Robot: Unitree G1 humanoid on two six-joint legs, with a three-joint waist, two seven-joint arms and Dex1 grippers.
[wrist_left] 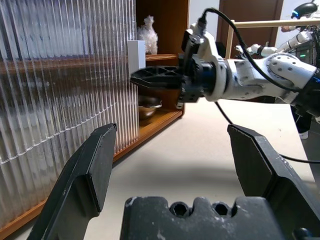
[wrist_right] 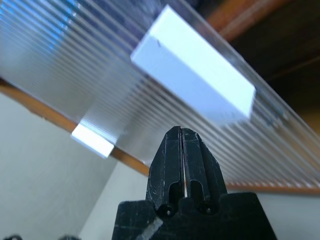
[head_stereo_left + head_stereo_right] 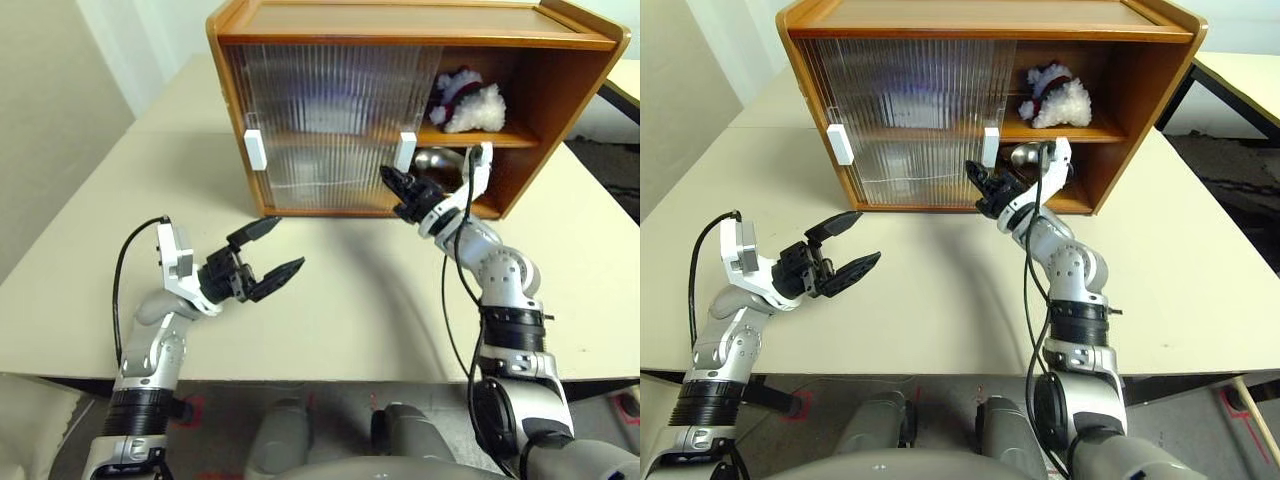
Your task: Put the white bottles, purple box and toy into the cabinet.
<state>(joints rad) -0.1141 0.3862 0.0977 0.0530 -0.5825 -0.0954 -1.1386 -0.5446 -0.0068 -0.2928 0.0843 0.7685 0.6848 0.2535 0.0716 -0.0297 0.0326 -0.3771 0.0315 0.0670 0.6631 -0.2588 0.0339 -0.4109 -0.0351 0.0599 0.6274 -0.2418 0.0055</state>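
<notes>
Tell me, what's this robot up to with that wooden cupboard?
It is putting things away in the cabinet on the table. The toy already sits on the upper shelf, in the open right side, with a metal bowl on the shelf below. The right gripper is shut, empty, and right by the white handle of the sliding door, which covers the left part of the cabinet. The left gripper hangs open over the table, holding nothing.
</notes>
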